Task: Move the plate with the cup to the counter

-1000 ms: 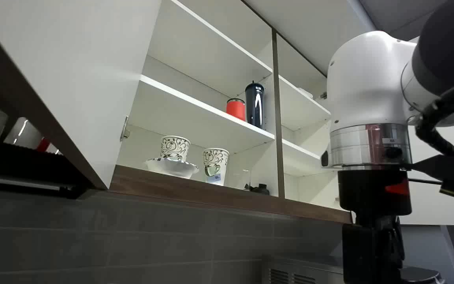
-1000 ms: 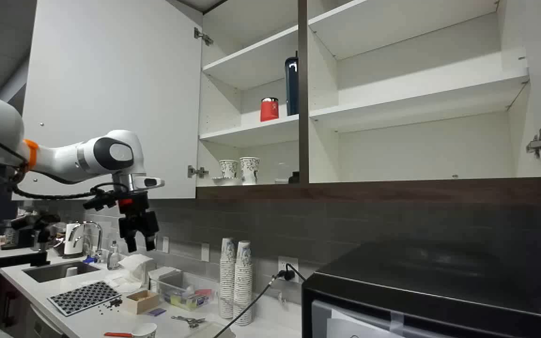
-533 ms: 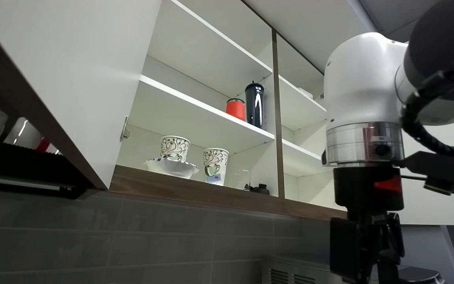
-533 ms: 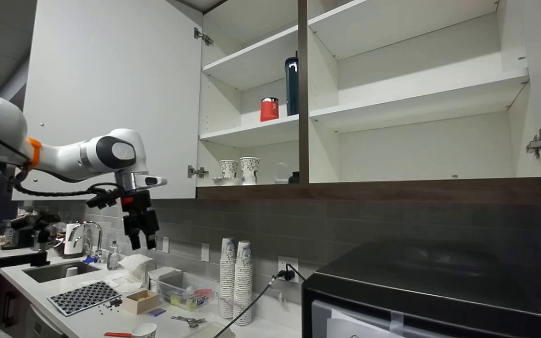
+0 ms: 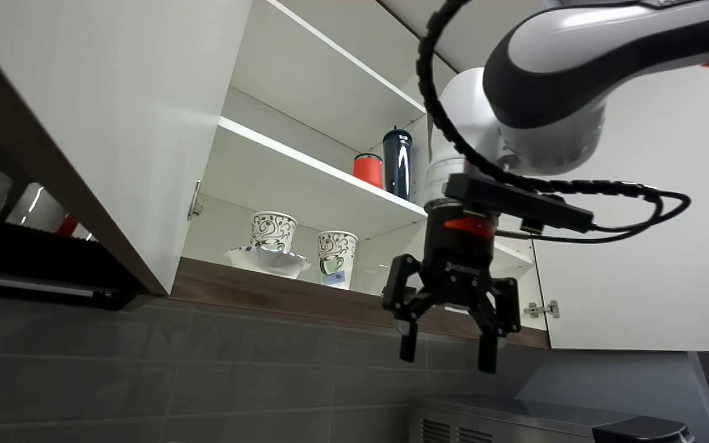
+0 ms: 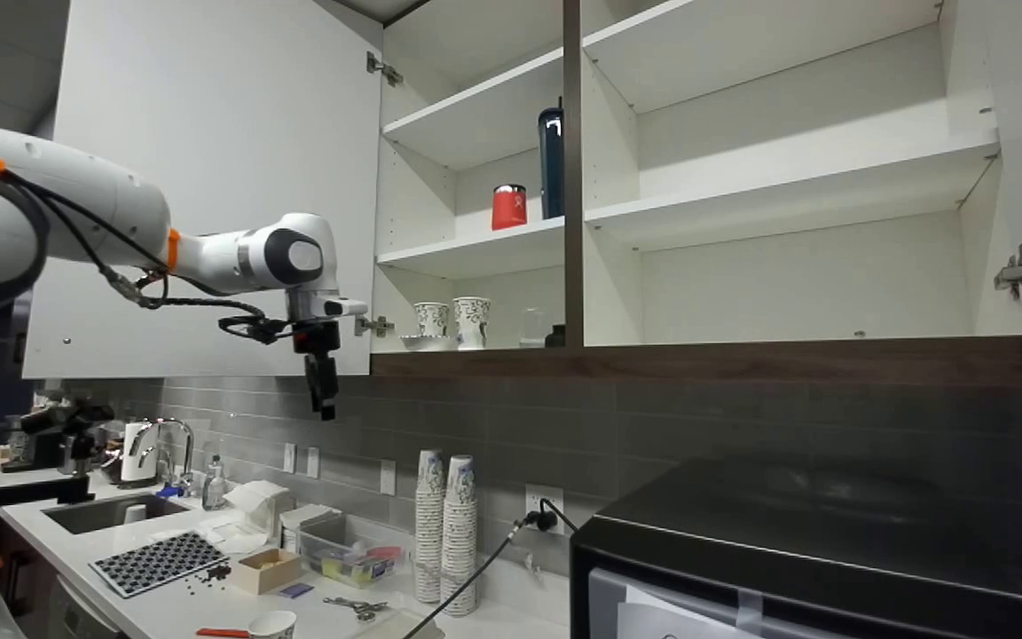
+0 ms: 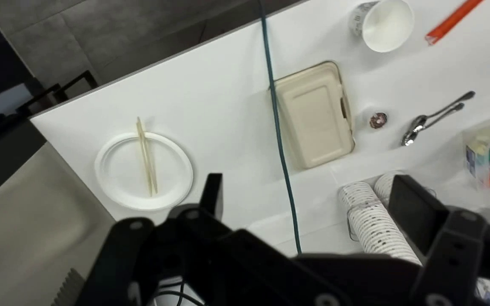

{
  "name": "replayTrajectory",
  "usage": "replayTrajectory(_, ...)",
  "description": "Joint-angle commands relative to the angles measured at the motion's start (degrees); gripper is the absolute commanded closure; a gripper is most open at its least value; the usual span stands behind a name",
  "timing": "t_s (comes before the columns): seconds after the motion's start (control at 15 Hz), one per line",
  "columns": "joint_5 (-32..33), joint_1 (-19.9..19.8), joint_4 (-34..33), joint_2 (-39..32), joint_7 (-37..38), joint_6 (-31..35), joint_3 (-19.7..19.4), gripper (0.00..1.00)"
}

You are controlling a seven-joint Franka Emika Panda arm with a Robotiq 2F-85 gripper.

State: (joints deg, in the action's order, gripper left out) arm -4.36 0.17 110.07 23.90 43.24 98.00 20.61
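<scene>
The cup (image 5: pixel 273 231), short, white with a dark scroll pattern, stands in the plate (image 5: pixel 268 261), a small white saucer with a wavy, dark-marked rim. Both are on the cabinet's bottom shelf; the cup (image 6: pixel 431 318) and plate (image 6: pixel 427 343) also show in an exterior view, but are out of the wrist view. My gripper (image 5: pixel 447 354) is open and empty, pointing down, apart from them and with its fingertips below the shelf level. In an exterior view the gripper (image 6: pixel 325 414) hangs left of the plate. In the wrist view the gripper (image 7: pixel 306 187) is over the white counter (image 7: pixel 228 114).
A taller patterned cup (image 5: pixel 337 258) stands beside the plate. An open cabinet door (image 6: pixel 218 195) is behind the arm. On the counter are two tall cup stacks (image 6: pixel 444 532), a beige box (image 7: pixel 315 119), a white plate with chopsticks (image 7: pixel 119 178) and a dark cable (image 7: pixel 280 136).
The arm has moved toward the cabinet and the gripper has risen. The gripper has also turned, so its spread fingers now show broadside in an exterior view. The cup and plate have not moved.
</scene>
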Motion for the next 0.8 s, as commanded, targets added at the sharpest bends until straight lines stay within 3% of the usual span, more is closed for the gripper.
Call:
replayTrajectory(0.0, -3.4, 1.0, -12.7, -8.9, 8.9, -3.6, -1.5, 0.00)
replayTrajectory(0.27, -7.0, 2.3, -21.8, -14.3, 17.7, -1.1, -3.4, 0.00)
replayTrajectory(0.33, -4.7, 3.1, -16.7, -10.9, 13.5, -0.8, -4.1, 0.00)
replayTrajectory(0.6, -5.5, 3.6, -21.3, -13.9, 16.5, -0.8, -4.8, 0.00)
replayTrajectory(0.73, -6.8, 3.3, -21.2, -14.2, 21.7, 5.6, -5.6, 0.00)
